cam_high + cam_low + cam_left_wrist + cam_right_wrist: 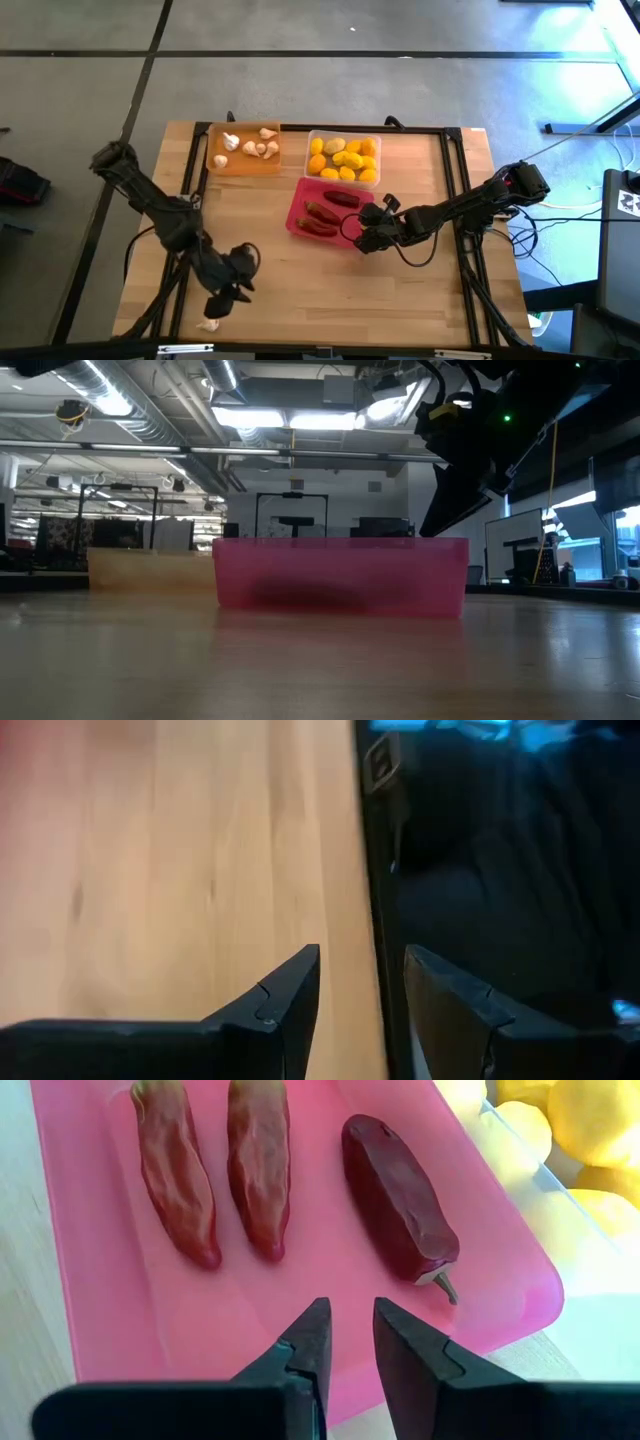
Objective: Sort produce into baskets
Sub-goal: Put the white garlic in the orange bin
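The pink-red tray (300, 205) holds three dark red chili peppers (258, 1165) lying flat on its floor. My right gripper (352, 1315) hovers at that tray's near right corner, slightly open, with nothing between its fingers. White garlic bulbs (250, 146) lie in the orange tray (243, 165). Yellow lemons (343, 158) fill the clear tray (312, 138). One garlic bulb (208, 325) lies loose on the table by the near edge. My left gripper (222, 305) stands just beside and above it, open and empty (362, 970).
The three trays cluster at the far middle of the wooden table (300, 290). The low view shows the pink tray (340, 572) in front of the orange one (150, 570). A dark frame rail (380, 870) runs along the near table edge.
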